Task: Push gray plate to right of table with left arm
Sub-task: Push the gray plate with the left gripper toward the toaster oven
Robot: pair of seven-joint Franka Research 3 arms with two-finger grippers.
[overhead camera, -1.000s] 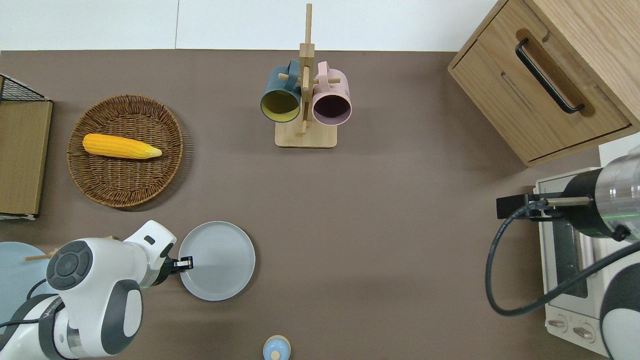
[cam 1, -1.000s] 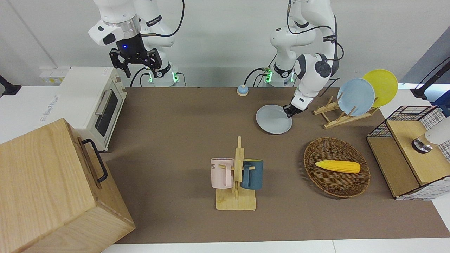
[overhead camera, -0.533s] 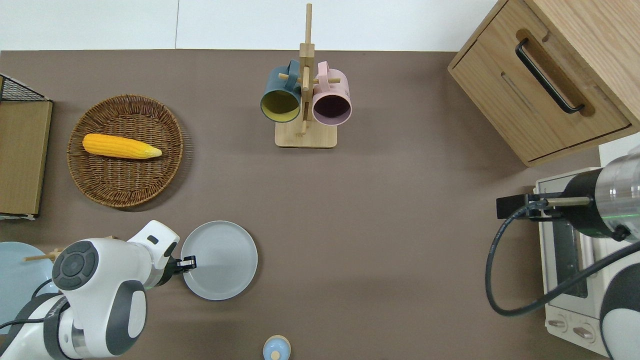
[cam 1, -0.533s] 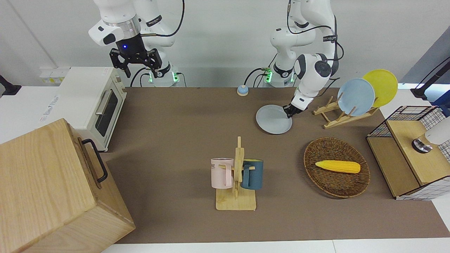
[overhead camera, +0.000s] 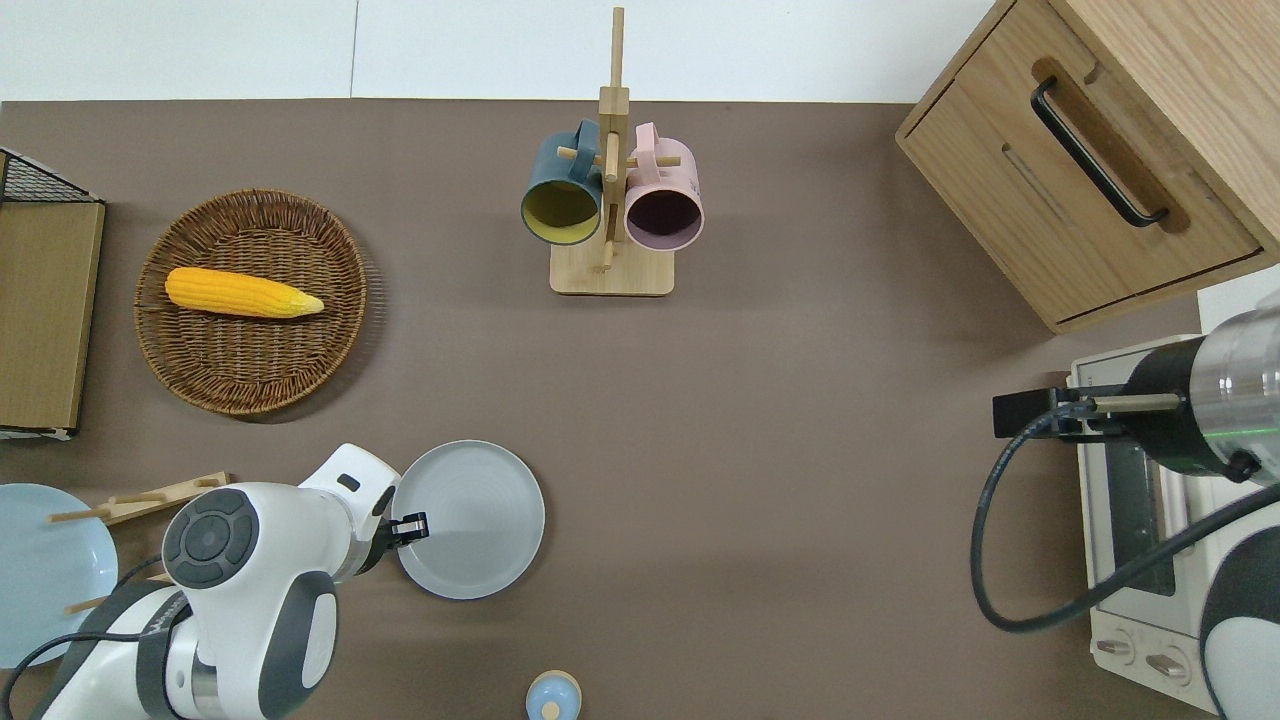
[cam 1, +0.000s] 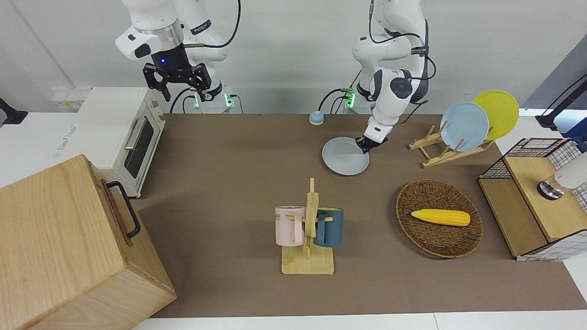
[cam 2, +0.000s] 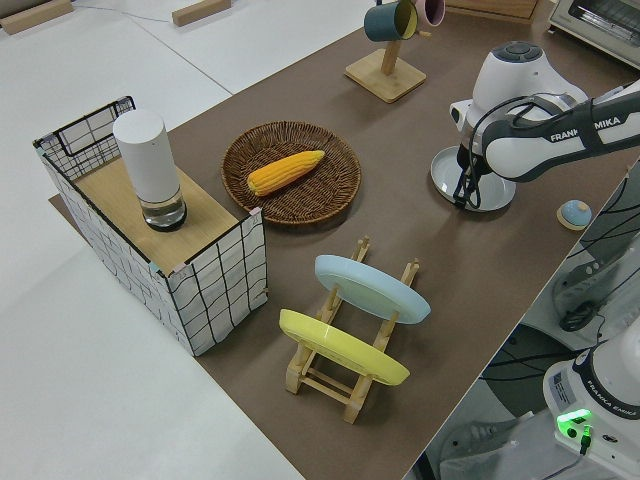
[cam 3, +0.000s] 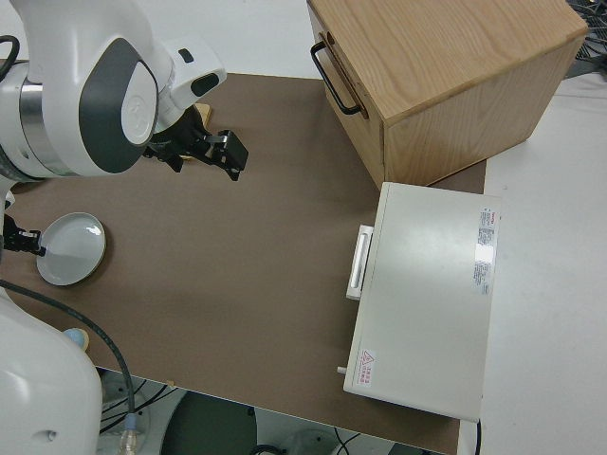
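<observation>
In the front view the left gripper (cam 1: 365,146) presses against the rim of the gray plate (cam 1: 344,156), which lies flat on the table (cam 1: 238,156); its jaws are shut. From overhead, the plate sits nearer to the robots than the wicker basket (overhead camera: 250,300). The right arm is parked.

My left arm (overhead camera: 240,560) bent low near the tabletop's robot-side edge, left gripper (overhead camera: 412,524) tilted down, right arm parked.
</observation>
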